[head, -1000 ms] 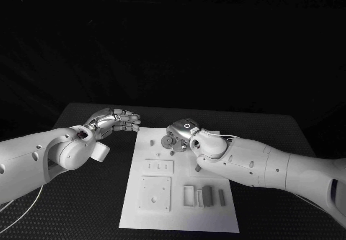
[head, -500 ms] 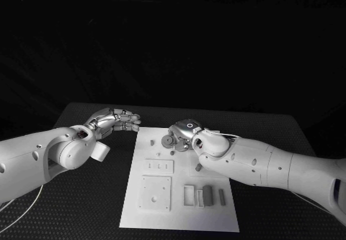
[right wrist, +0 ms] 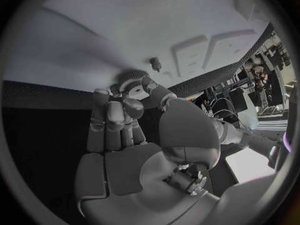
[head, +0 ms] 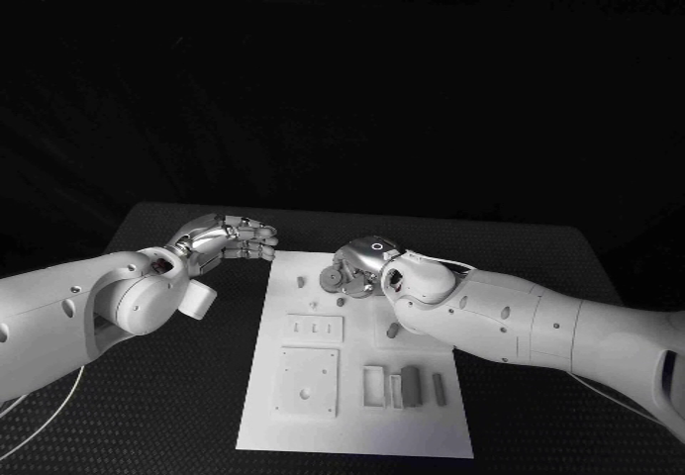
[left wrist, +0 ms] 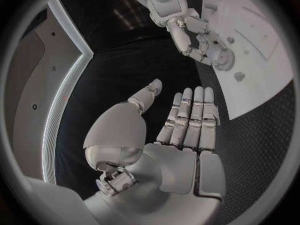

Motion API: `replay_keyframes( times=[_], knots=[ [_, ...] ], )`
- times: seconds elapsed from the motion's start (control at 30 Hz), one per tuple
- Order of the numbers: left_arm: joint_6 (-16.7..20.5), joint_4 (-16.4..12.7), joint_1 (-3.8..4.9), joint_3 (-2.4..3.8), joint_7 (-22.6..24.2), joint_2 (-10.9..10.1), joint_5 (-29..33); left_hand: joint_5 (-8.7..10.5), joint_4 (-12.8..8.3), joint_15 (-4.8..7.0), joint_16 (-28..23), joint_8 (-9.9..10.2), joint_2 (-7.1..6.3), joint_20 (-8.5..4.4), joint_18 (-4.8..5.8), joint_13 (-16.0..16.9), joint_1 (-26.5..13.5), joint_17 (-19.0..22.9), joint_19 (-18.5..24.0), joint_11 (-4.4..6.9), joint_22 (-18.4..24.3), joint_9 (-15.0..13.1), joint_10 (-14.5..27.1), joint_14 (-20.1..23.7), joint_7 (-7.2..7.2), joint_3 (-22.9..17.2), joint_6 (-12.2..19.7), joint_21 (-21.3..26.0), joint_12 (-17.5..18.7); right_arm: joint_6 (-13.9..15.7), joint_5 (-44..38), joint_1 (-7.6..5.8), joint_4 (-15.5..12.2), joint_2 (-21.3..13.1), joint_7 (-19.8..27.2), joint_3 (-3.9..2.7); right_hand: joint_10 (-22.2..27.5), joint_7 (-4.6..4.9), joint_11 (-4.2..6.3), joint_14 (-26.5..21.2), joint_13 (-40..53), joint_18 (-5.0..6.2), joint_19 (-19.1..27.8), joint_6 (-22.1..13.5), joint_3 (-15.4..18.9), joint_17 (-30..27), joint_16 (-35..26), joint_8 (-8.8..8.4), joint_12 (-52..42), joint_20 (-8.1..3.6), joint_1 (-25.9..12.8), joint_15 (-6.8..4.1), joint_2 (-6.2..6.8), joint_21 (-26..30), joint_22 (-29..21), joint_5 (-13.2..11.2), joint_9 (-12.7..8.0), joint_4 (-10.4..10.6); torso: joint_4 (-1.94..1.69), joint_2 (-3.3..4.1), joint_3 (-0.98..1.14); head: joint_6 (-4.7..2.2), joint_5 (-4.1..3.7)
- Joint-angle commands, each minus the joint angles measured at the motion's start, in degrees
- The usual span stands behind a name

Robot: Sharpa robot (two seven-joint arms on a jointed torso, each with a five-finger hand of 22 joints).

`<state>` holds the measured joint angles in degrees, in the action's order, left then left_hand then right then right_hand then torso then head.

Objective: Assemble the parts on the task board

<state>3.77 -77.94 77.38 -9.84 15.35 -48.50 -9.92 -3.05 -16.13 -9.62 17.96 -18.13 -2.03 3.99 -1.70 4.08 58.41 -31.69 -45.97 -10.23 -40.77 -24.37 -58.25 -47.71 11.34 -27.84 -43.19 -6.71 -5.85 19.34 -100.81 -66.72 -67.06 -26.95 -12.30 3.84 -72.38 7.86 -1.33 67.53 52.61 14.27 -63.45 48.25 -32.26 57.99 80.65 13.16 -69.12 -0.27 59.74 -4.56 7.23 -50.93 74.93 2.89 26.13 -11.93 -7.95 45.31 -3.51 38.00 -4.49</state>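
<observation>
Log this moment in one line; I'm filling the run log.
left hand: empty, beside task board | right hand: at gear on board

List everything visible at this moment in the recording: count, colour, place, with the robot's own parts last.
Black textured table: one, under everything.
White flat task board: one, middle of the table.
Round toothed gear part: one, grey, at the board's far end, by the right fingers.
Small pegs: a few, grey, on the board near the gear.
Square white plate with holes: one, near left of the board.
Slim upright grey blocks: a few, near right of the board.
Left robot hand: one, silver, beside the board's far left corner, holding nothing.
Right robot hand: one, silver, at the gear.
</observation>
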Motion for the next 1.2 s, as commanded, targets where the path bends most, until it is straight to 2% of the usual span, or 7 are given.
replay_keyframes(
  times=[0.03, 0.07, 0.17, 0.6, 0.83, 1.0, 1.2],
  knots=[
    [-0.6, -0.2, 0.04, 0.06, 0.3, 0.0, -0.1, -0.03, -0.1, -0.35, -0.4, 0.3, -0.16, 0.18, -0.65, -0.1, -0.6, -0.1, 0.3, -0.39, -0.1, 0.1, 0.2, 0.0, 1.23, 0.4, 0.4, 0.2, 0.2, -3.1, 1.0, 0.36, -0.2, -0.5, 0.4, 0.25, 0.1, 0.03, -0.09, -0.6, -0.1, 0.73, 0.3, 0.4, 0.4, 0.1, 0.2, 0.38, 0.0, 0.02, -0.1, 0.01, -0.79, 0.2, 0.8, 0.1, 0.1, 0.1, 0.04, 0.01, 0.00, 0.08, 0.02],
    [-0.7, -0.2, 0.04, 0.06, 0.3, 0.0, -0.1, -0.03, -0.1, -0.35, -0.4, 0.4, -0.13, 0.19, -0.65, -0.1, -0.6, -0.1, 0.3, -0.41, -0.1, 0.1, 0.2, 0.0, 1.25, 0.4, 0.5, 0.2, 0.2, -3.4, 0.9, 0.36, -0.3, -0.6, 0.3, 0.25, 0.3, -0.22, -0.09, -0.8, -0.2, 0.73, 0.5, 0.9, -3.5, 0.0, 0.0, 0.64, 0.2, -0.26, 2.7, -0.06, -5.46, 0.6, 0.5, 0.3, 0.2, 0.4, 0.04, 0.01, 0.00, 0.11, 0.00],
    [-0.6, -0.2, 0.04, 0.06, 0.3, -0.1, -0.1, -0.03, -0.1, -0.36, -0.4, 0.4, -0.09, 0.19, -0.66, -0.1, -0.6, -0.1, 0.3, -0.43, -0.1, 0.1, 0.3, 0.0, 1.28, 0.4, 0.6, 0.2, 0.3, -3.6, 0.9, 0.36, -0.4, -1.0, 0.2, 0.25, 0.4, 0.31, -0.27, -0.9, -0.1, 0.73, 0.5, 1.2, -8.4, 0.1, 0.3, 0.61, 0.0, 0.42, 1.9, 0.19, -4.43, 0.3, 0.9, 0.1, -0.2, 1.4, 0.06, 0.03, 0.02, -0.02, 0.04],
    [-0.4, -0.2, 0.04, 0.06, 0.3, -0.3, -0.1, -0.02, -0.1, -0.36, -0.4, 0.4, -0.06, 0.20, -0.66, -0.1, -0.6, -0.1, 0.3, -0.45, -0.1, 0.1, 0.3, 0.0, 1.31, 0.4, 0.6, 0.3, 0.3, -0.3, 1.0, 0.34, -2.2, -3.2, -0.2, -0.05, 0.4, 0.37, -0.41, -0.8, -0.1, 0.73, 0.4, 1.6, -9.5, 0.1, 0.4, 0.83, -0.3, 0.38, 0.7, 0.30, -2.95, -0.1, 1.1, 0.1, -0.3, 0.9, 0.08, 0.03, 0.09, -0.08, 0.03],
    [-0.1, -0.2, 0.05, 0.06, 0.5, -0.6, -0.1, -0.02, -0.1, -0.36, -0.4, 0.4, -0.05, 0.20, -0.67, -0.1, -0.6, -0.1, 0.3, -0.45, -0.1, 0.1, 0.3, 0.0, 1.31, 0.4, 0.6, 0.3, 0.3, 5.6, 4.6, 0.00, -4.2, -6.3, 3.0, -1.86, 0.3, 0.39, -0.44, -0.6, -0.2, 0.73, 0.0, 1.6, -10.3, 0.0, 0.4, 0.84, -0.4, 0.19, 0.5, 0.31, -0.18, -0.4, 1.0, 0.1, -0.5, 0.7, 0.32, 0.04, 0.11, -0.55, -0.08],
    [-0.2, 0.2, 0.04, 0.06, 0.6, -0.5, 0.0, -0.02, -0.1, -0.36, -0.5, 0.4, 0.01, 0.20, -0.69, 0.0, -0.5, -0.1, 0.3, -0.41, -0.1, 0.1, 0.2, 0.0, 1.28, 0.3, 0.5, 0.3, 0.2, 7.7, 8.7, -0.24, -6.7, -9.6, 7.0, -3.52, 0.2, 0.43, -0.51, -0.4, -0.3, 0.73, -0.4, 1.4, -11.3, -0.2, 0.4, 0.87, -0.4, 0.07, 0.5, 0.35, 4.55, -0.4, 0.8, 0.1, -0.6, 2.6, 0.35, -0.07, 0.19, -1.01, -0.45],
    [2.6, 0.9, -0.03, 0.03, 2.8, 0.0, 0.2, -0.02, -0.1, -0.34, -0.5, 0.3, 0.13, 0.19, -0.72, 0.0, -0.4, -0.1, 0.2, -0.35, -0.1, 0.0, 0.1, -0.1, 1.24, 0.3, 0.4, 0.3, 0.2, 7.1, 15.4, -0.97, -6.6, -13.6, 15.5, -4.39, 0.6, 0.64, -0.67, -0.7, -0.3, 0.73, -0.1, 1.6, -11.4, -0.3, 0.2, 1.07, -0.3, 0.08, 1.1, 0.51, 5.91, -0.2, 0.8, 0.1, -0.6, 3.1, 1.18, -0.17, 0.52, -1.55, -0.27]
  ],
)
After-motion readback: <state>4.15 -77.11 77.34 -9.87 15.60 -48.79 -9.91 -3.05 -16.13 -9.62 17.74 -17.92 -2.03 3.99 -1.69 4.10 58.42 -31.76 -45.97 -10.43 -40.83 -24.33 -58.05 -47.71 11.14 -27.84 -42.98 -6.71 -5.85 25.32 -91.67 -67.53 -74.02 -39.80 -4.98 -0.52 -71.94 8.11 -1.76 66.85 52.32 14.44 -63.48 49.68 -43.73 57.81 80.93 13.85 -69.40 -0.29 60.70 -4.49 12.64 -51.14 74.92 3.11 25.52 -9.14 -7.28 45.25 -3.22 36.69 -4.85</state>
